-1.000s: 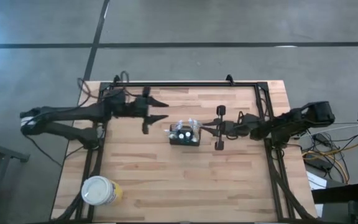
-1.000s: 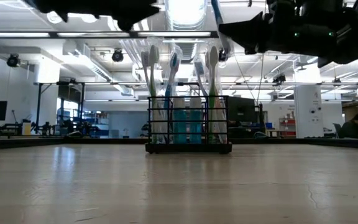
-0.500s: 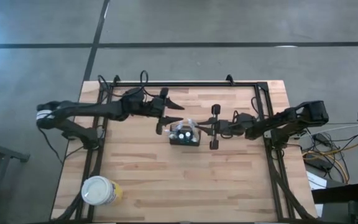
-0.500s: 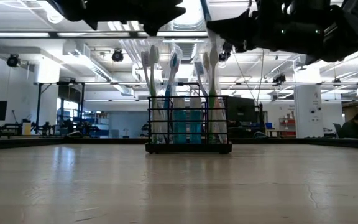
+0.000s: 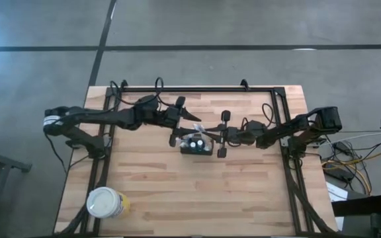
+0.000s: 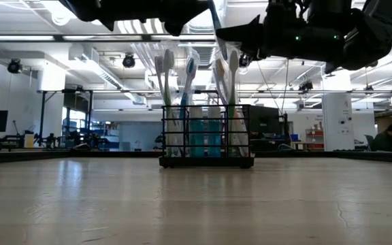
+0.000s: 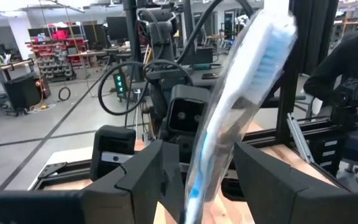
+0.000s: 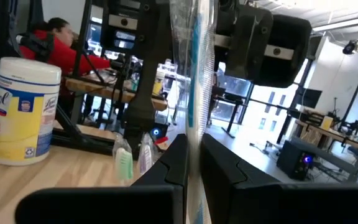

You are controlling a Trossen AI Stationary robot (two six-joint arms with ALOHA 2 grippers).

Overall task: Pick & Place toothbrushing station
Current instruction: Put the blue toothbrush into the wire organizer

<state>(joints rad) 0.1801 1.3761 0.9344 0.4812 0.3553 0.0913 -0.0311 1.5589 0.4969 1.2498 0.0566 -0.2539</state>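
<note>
Your small black rectangular wire-mesh caddy (image 5: 196,144) stands mid-table toward the far edge, light, stiff and tippy, so grip its rim: the right gripper (image 5: 210,135) pinches a wrapped toothbrush (image 8: 191,81), the left gripper (image 5: 192,122) gapes.

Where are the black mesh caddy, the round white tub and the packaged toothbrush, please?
black mesh caddy (image 6: 206,136): low view, front mesh wall.
round white tub (image 5: 104,201): high view, its lid.
packaged toothbrush (image 7: 260,65): left wrist view, its bristle head.
</note>
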